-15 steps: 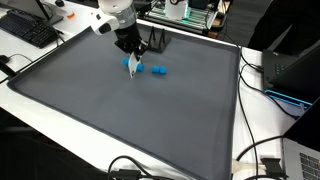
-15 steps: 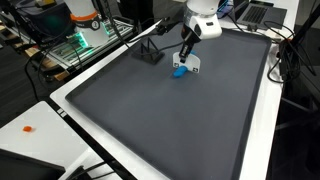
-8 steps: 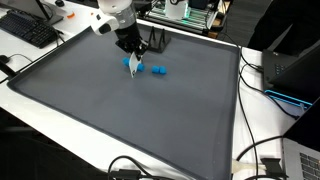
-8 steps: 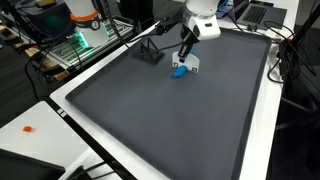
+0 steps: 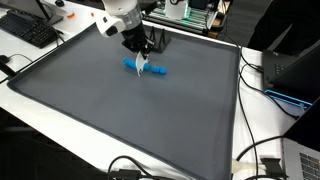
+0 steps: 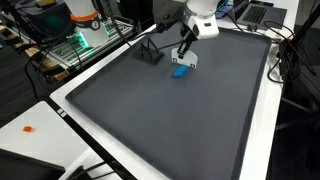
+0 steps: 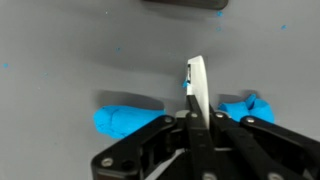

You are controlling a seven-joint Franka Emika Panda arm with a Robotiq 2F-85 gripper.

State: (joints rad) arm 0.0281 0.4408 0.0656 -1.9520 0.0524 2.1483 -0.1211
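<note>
My gripper (image 5: pixel 141 62) is shut on a thin white blade-like tool (image 7: pixel 196 88) that points down at the grey mat (image 5: pixel 120 120). The tool's tip carries small blue specks. In the wrist view a blue lump (image 7: pixel 126 119) lies to the left of the tool and a second blue lump (image 7: pixel 248 107) to the right, so the tool stands between them. Both lumps show in an exterior view, the nearer one (image 5: pixel 130 64) beside the gripper and the other one (image 5: pixel 160 71) further along. In an exterior view the gripper (image 6: pixel 186 57) hangs just above a blue lump (image 6: pixel 180 71).
A small black object (image 6: pixel 150 55) stands on the mat close behind the gripper. The mat has a raised dark rim (image 5: pixel 238 110). A keyboard (image 5: pixel 28 30), cables (image 5: pixel 262 160) and electronics (image 6: pixel 85 40) lie around the table's edges.
The gripper with the white tool has shifted a little sideways, off the first blue lump and into the gap between the two lumps. The blue piece just right of the tool has stayed where it was.
</note>
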